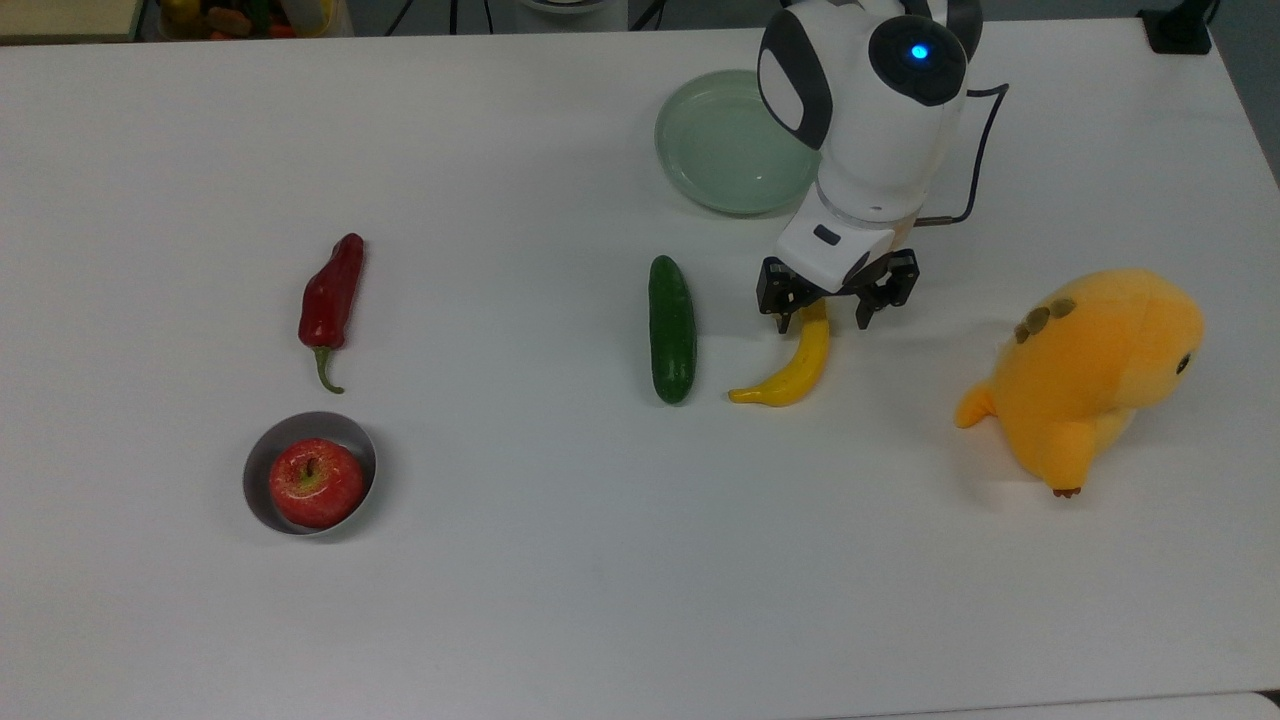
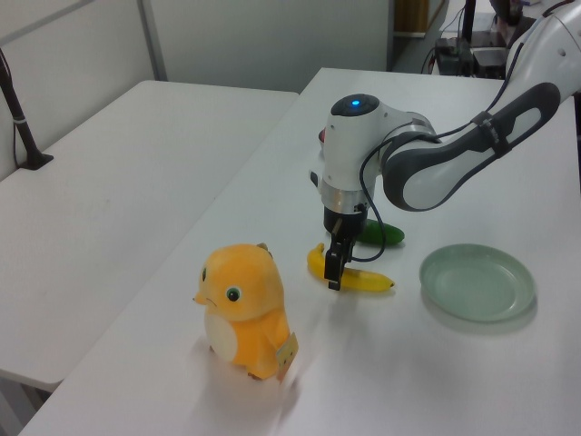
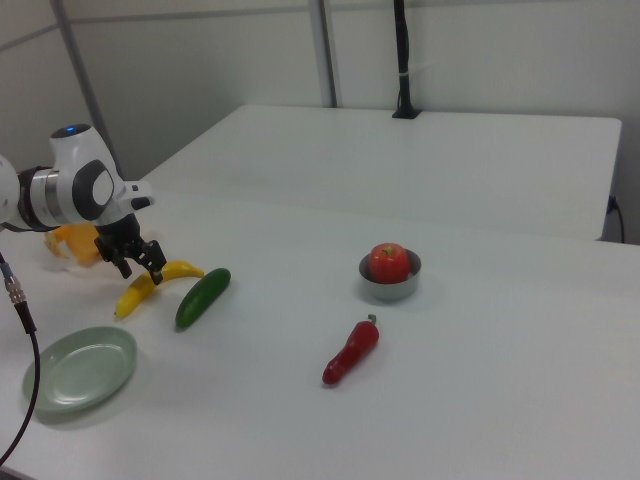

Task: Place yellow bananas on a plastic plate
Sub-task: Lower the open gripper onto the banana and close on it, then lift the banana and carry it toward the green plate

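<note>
Working across the top view from its left, I see a red chilli pepper [image 1: 331, 297] lying loose on the white surface [image 1: 500, 560], and near it a small grey bowl [image 1: 262, 462] holding a red apple [image 1: 317, 482]. Toward the middle lies the dark-green cucumber [image 1: 671, 328], straight and apart from everything else.

Just to the cucumber's right in the top view is the banana [image 1: 795, 370], flat on the surface, hooked tip pointing toward the cucumber. My hand [image 1: 829, 318] is poised over the banana's middle, fingers spread with one on each side of it and gripping nothing. In the left view the fingertips sit low, close to the surface, straddling the fruit [image 2: 359, 280].

I judge the banana light, stiff and smooth-skinned, so it may slip or swing if pinched at the very end. I would rather close across its width nearer the thick middle of the curve, with a firm but modest squeeze.

The plate [image 1: 727, 143], pale mint green with a raised rim, lies beyond the banana in the top view, partly behind the arm, and nothing is in it. Far right in the top view stands the orange-yellow plush toy [image 1: 1090, 375], well apart from the banana.
</note>
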